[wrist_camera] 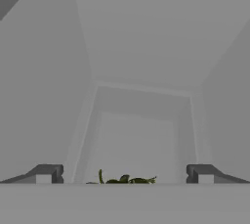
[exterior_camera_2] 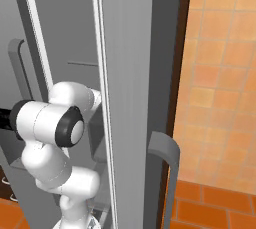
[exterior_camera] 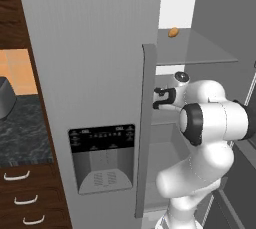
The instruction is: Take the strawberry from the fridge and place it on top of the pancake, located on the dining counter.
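Observation:
The tall light-grey fridge (exterior_camera: 95,73) stands with its right door swung open (exterior_camera_2: 130,98), while the left door with the black dispenser panel (exterior_camera: 102,138) is shut. My arm reaches inside at mid height. My gripper (exterior_camera: 157,98) is open, its dark fingertips (wrist_camera: 46,173) wide apart in the hand view. Between them, at the bottom edge, a bit of dark green leaf (wrist_camera: 126,180) pokes up; whatever is under it is hidden. No red of the strawberry shows. The pancake and the dining counter are out of view.
A small orange-brown oval item (exterior_camera: 173,32) lies on the upper glass shelf (exterior_camera: 205,50). A dark-topped wall counter (exterior_camera: 22,133) with drawers (exterior_camera: 25,200) is left of the fridge. An orange tiled wall (exterior_camera_2: 220,73) is to the right, beside the open door's handle (exterior_camera_2: 167,168).

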Controlling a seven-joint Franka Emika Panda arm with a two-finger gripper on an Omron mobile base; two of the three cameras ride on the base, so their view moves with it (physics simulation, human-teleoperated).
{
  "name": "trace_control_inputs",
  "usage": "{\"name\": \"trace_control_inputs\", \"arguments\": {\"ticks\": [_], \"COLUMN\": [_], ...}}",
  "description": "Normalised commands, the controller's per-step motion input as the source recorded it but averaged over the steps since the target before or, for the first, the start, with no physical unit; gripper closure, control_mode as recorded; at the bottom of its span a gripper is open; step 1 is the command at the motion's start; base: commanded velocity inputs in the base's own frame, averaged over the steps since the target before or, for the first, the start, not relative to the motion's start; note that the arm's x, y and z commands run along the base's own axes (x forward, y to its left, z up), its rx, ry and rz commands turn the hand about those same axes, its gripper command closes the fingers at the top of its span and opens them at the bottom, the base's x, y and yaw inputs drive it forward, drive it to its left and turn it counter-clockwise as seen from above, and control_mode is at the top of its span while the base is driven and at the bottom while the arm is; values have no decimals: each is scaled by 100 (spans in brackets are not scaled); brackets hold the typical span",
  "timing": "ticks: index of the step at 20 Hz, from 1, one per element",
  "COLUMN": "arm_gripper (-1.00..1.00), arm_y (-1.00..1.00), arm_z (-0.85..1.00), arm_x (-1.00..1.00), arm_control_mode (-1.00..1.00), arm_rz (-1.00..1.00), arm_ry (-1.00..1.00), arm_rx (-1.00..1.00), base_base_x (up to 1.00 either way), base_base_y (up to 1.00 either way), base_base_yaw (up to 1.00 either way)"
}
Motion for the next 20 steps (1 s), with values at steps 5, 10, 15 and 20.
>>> {"name": "trace_control_inputs", "arguments": {"ticks": [5,10,15,20], "arm_gripper": [-100,100,100,100], "arm_y": [0,-1,-6,0], "arm_z": [-25,-31,4,88], "arm_x": [-7,-30,-59,-84], "arm_control_mode": [-100,-100,-100,-100], "arm_rz": [0,0,0,0], "arm_ry": [0,0,-4,-11], "arm_rx": [0,0,3,4], "base_base_x": [0,0,0,0], "base_base_y": [0,0,0,0], "base_base_yaw": [0,0,0,0]}}
